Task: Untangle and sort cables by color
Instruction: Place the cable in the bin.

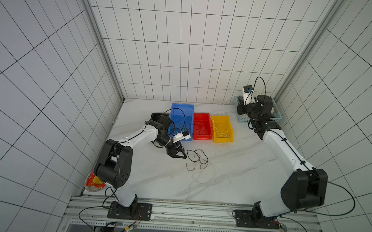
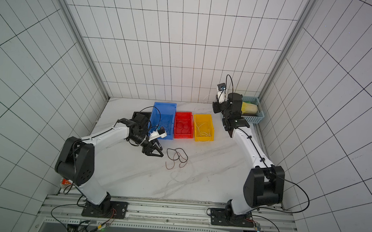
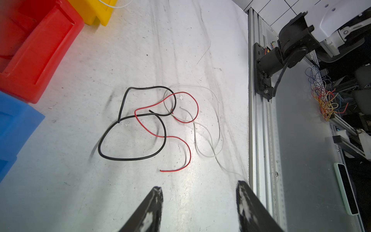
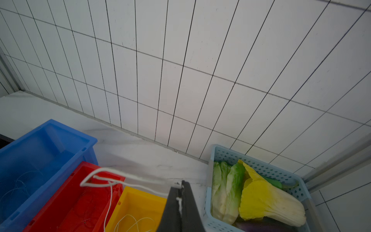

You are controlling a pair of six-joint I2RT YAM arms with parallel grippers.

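The left gripper (image 3: 199, 189) hangs over the marble tabletop (image 3: 80, 180) with its jaws apart and empty, near a tangle of black cable (image 3: 124, 159), red cable (image 3: 198, 106) and loose white cable (image 3: 218, 108). The right gripper (image 4: 181, 187) is clenched on a second white cable (image 4: 100, 176), raised between the yellow bin (image 4: 140, 200) and the vegetable basket (image 4: 220, 152).

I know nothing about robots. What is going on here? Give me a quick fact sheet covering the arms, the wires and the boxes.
left gripper: open, empty, pointing at the tangle
right gripper: shut on the held white cable, raised near the basket
tangle: black cable, red cable and loose white cable crossing on the table
bins: blue bin, red bin and yellow bin in a row
yellow bin contents: white wires
basket contents: leafy vegetables
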